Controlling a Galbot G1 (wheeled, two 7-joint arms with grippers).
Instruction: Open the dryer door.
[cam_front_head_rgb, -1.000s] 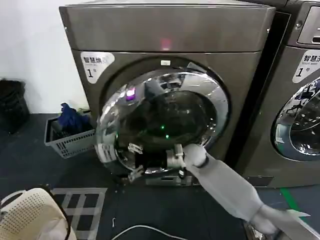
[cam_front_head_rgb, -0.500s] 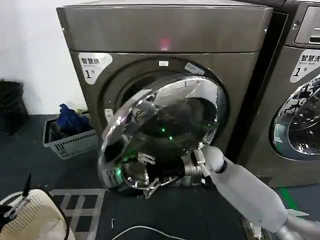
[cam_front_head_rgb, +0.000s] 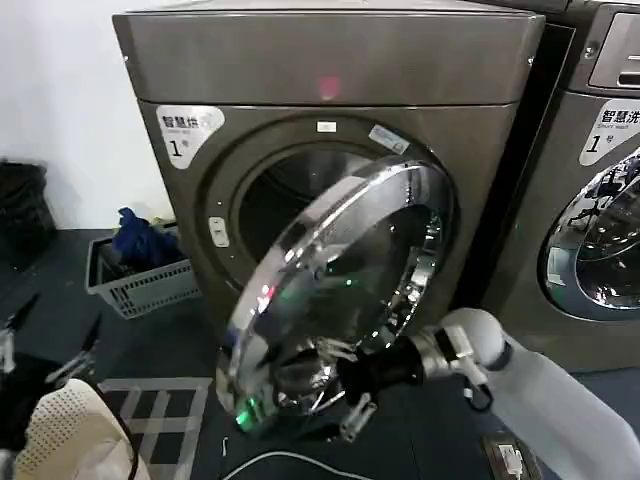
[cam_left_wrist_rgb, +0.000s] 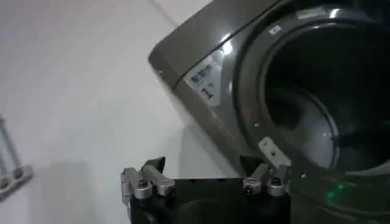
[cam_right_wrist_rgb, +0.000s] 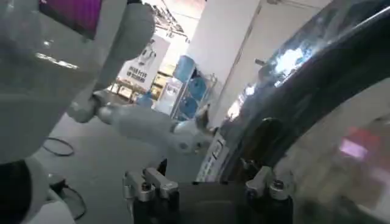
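Observation:
The dryer (cam_front_head_rgb: 330, 70) stands straight ahead, bronze-grey, with a white "1" sticker (cam_front_head_rgb: 190, 128) and a small red light (cam_front_head_rgb: 329, 88). The dryer door (cam_front_head_rgb: 340, 290) hangs partly open, its chrome ring tilted outward, and the dark drum opening (cam_front_head_rgb: 290, 195) shows behind it. My right gripper (cam_front_head_rgb: 345, 385) is open at the door's lower rim, one finger on either side of the edge; the right wrist view has the right gripper (cam_right_wrist_rgb: 207, 182) against the mirrored ring (cam_right_wrist_rgb: 317, 91). My left gripper (cam_front_head_rgb: 50, 340) is open low on the left, away from the door. It faces the dryer (cam_left_wrist_rgb: 244, 61) as the left gripper (cam_left_wrist_rgb: 206, 179), empty.
A grey laundry basket (cam_front_head_rgb: 140, 275) with blue clothes sits left of the dryer. A second, similar machine (cam_front_head_rgb: 600, 200) stands close on the right. A white cable (cam_front_head_rgb: 270, 458) and taped squares (cam_front_head_rgb: 160, 410) lie on the dark floor. A black bin (cam_front_head_rgb: 20, 215) stands at far left.
The door has swung further out and downward in view, uncovering more of the drum opening. My right gripper moved back toward me with its lower rim. My left gripper rose into view.

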